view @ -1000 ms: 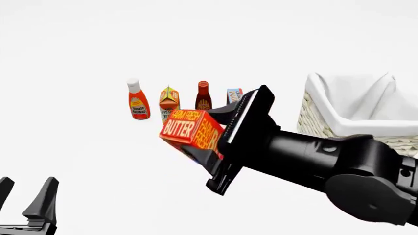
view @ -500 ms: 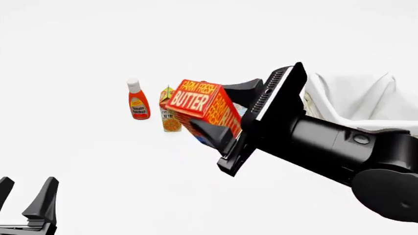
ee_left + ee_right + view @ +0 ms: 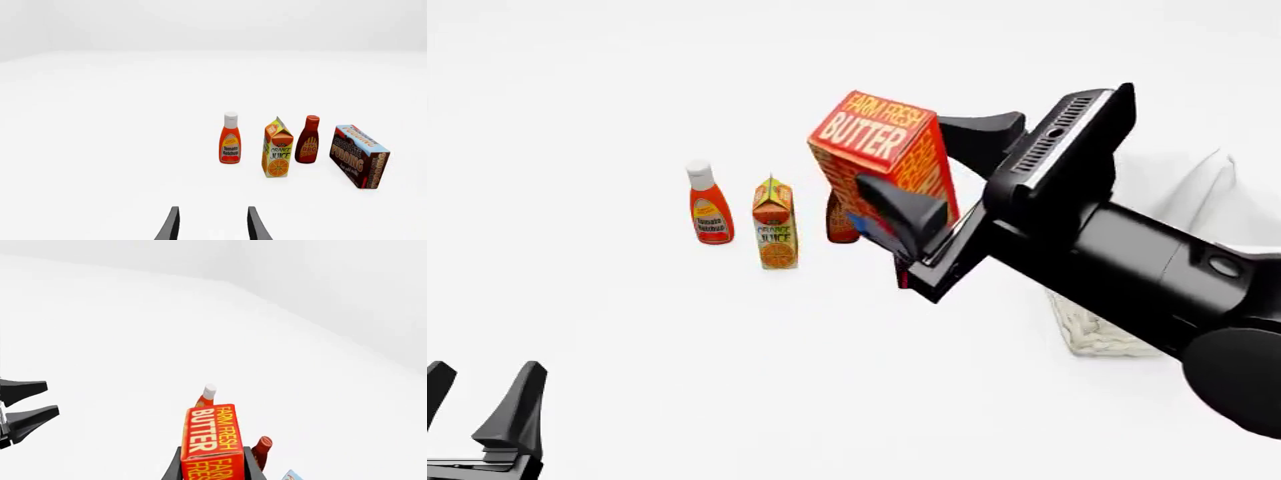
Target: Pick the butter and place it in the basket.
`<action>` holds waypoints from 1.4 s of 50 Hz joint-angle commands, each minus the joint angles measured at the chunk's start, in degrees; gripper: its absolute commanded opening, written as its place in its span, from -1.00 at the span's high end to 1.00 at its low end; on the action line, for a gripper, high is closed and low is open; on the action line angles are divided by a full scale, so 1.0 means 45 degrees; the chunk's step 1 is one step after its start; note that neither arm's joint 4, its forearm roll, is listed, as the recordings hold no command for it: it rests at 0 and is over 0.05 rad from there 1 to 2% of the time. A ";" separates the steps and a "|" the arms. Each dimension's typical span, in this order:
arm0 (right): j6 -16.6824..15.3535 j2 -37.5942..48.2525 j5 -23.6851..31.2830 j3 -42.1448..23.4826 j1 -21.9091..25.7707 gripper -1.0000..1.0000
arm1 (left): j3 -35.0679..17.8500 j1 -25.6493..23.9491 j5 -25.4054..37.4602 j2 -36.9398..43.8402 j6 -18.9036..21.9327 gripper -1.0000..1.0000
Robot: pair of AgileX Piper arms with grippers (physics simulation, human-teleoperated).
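Note:
The butter (image 3: 878, 148), a red-orange "FARM FRESH BUTTER" carton, is held high above the table in my right gripper (image 3: 908, 160), which is shut on its sides. In the right wrist view the butter (image 3: 210, 440) stands between the fingers (image 3: 172, 467). The basket (image 3: 1208, 190), cream wicker with a white liner, is to the right and mostly hidden behind the right arm. The butter is left of the basket, not over it. My left gripper (image 3: 478, 395) is open and empty at the near left corner; it also shows in the left wrist view (image 3: 213, 225).
A row of groceries stands at mid-table: a ketchup bottle (image 3: 707, 205), an orange juice carton (image 3: 775, 225) and a BBQ sauce bottle (image 3: 839, 228) partly hidden behind the butter. The chocolate pudding box (image 3: 359, 155) shows in the left wrist view.
My right gripper has lifted the butter upward and to the right, toward the basket, and tilted it more upright. The left arm has not moved.

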 commanded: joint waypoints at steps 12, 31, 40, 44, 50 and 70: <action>0.0508 -0.0882 -0.0933 -0.0043 -0.1402 1.00 | 0.0000 0.0000 0.0000 0.0000 0.0000 -1.00; 0.1469 -0.1540 -0.2046 0.0513 -0.3326 1.00 | 0.0000 0.0000 0.0000 0.0000 0.0000 -1.00; 0.1932 -0.1258 -0.2703 0.0677 -0.4068 1.00 | 0.0000 0.0000 0.0000 0.0000 0.0000 -1.00; 0.2115 -0.1212 -0.2798 0.0563 -0.4509 1.00 | 0.0000 0.0000 0.0000 0.0000 0.0000 -1.00; 0.2396 -0.1304 -0.2962 0.0646 -0.4998 1.00 | 0.0000 0.0000 0.0000 0.0000 0.0000 -1.00; 0.3047 -0.1902 -0.3096 0.1133 -0.6250 1.00 | 0.0000 0.0000 0.0000 0.0000 0.0000 -1.00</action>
